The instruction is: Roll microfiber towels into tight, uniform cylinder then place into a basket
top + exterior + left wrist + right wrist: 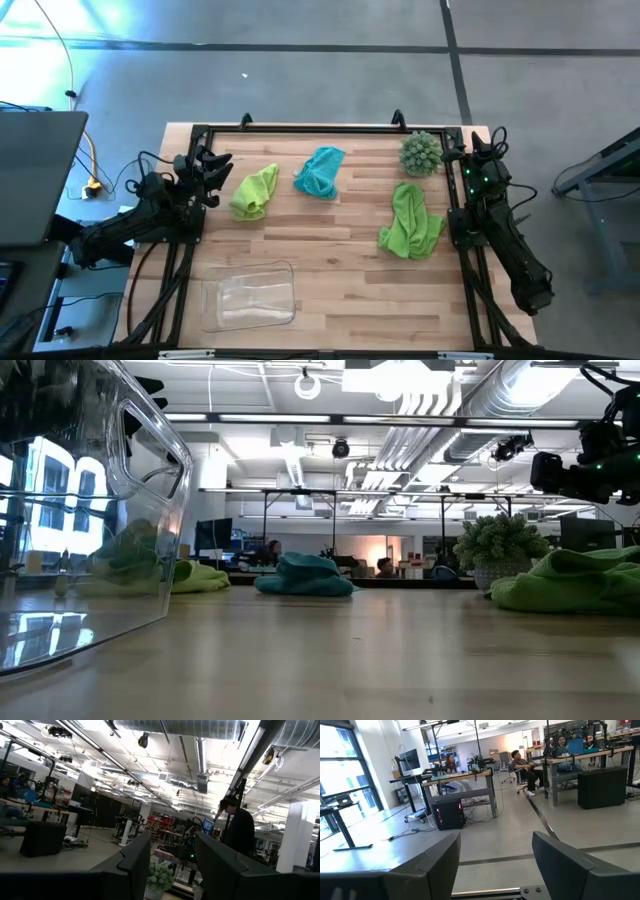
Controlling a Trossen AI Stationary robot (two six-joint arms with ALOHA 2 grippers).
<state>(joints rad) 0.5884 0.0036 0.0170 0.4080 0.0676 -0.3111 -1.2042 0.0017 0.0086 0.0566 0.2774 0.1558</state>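
Basket (80, 510) empty, near desk (340, 290) front-left. Three towels (411, 222) crumpled, unrolled, apart across far half. Left pincer (212, 165) and right pincer (478, 150) both released, parked at edges. Flatten one towel first, then roll tight.

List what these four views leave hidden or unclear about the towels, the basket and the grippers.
- Low view: the basket fills the left and runs off the frame; one lime towel shows partly as a smear through its wall.
- Low view: the spiky ball is slightly hidden behind the right lime towel.
- Wrist views: both look out across the room, so no towel appears.
- High view: towel folds are too small to read.
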